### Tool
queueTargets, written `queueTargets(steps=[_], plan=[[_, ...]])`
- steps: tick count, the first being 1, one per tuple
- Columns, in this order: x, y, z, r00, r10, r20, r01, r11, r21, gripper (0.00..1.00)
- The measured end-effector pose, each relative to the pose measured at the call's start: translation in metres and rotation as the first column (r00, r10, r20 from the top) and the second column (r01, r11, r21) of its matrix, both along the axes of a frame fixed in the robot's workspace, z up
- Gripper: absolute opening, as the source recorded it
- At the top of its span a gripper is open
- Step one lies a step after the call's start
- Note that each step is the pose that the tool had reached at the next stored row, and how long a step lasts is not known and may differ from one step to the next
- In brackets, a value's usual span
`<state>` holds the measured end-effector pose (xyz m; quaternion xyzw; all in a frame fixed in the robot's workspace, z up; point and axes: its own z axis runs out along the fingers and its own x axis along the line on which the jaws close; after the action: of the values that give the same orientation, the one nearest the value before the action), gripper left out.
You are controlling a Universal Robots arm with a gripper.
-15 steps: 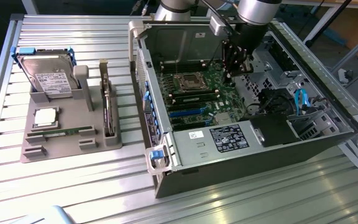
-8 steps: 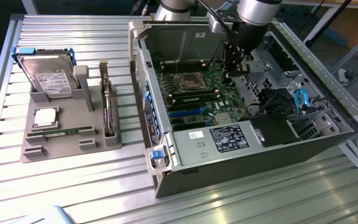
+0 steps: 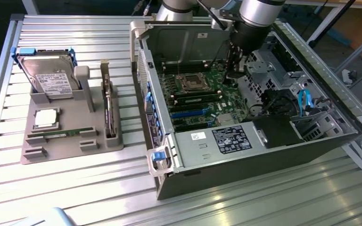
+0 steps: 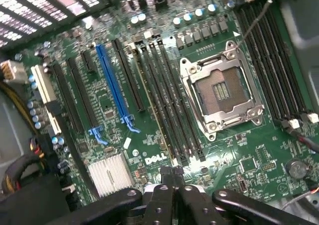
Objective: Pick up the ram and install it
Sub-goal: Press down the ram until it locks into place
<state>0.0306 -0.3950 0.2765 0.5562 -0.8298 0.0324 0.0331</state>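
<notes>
Ram (image 3: 60, 134): one thin, long green circuit-board stick with small dark chips, standing on its long edge in a slot along the near edge of the grey plastic holder tray (image 3: 64, 150), at the exterior view's left, well apart from the arm. Same tray holds one silver hard drive (image 3: 47, 77) in a blue frame, one square silver processor chip (image 3: 45, 117), one expansion card (image 3: 109, 110) standing on edge. Open dark computer case (image 3: 244, 155) at the exterior view's right contains the green motherboard (image 4: 149, 110) with an empty processor socket (image 4: 222, 93). Black gripper (image 4: 172, 182) inside the case above the board, jaws closed, holding nothing.
</notes>
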Motion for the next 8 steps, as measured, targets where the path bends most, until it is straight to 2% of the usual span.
queueTargets(steps=[1,3,5,7,8], plan=[[0.0,0.0,-0.0003,0.9995,-0.03,0.0,0.03,0.9995,-0.001,0.11],[0.0,0.0,-0.0013,0.9939,-0.11,0.0001,0.11,0.9939,-0.0022,0.11],[0.0,0.0,-0.0017,0.9887,-0.15,0.0001,0.15,0.9887,-0.0025,0.11],[0.0,0.0,-0.0022,0.9809,-0.195,0.0002,0.195,0.9809,-0.0027,0.11],[0.0,0.0,-0.0027,0.9709,-0.24,0.0003,0.24,0.9709,-0.003,0.11]])
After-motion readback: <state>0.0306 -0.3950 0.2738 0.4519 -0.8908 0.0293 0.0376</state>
